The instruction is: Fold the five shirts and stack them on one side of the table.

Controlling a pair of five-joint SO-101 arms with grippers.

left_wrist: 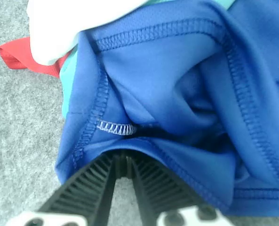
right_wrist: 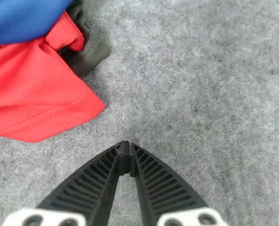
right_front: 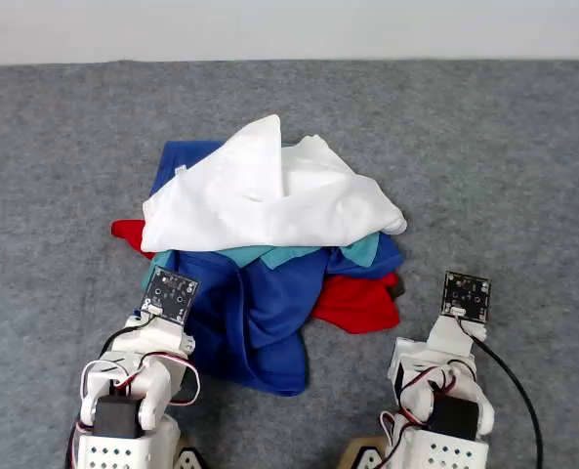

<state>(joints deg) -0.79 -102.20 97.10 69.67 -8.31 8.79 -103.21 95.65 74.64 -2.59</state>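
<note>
A heap of shirts lies mid-table: a white shirt point(right_front: 269, 200) on top, a teal one point(right_front: 289, 256) under it, a blue shirt point(right_front: 255, 313) spreading toward the front, a red shirt point(right_front: 359, 303) at the right and a dark one point(right_wrist: 90, 49) peeking beside it. My left gripper point(left_wrist: 125, 157) is shut, its tips against the blue shirt's point(left_wrist: 177, 94) hem with no cloth between them. My right gripper point(right_wrist: 125, 153) is shut over bare felt, just clear of the red shirt's point(right_wrist: 31, 99) corner. Both arms sit at the front edge, left point(right_front: 167, 298) and right point(right_front: 465, 298).
Grey felt point(right_front: 504, 166) covers the table, with open room to the right, left and behind the heap. A pale wall strip point(right_front: 289, 29) runs along the far edge.
</note>
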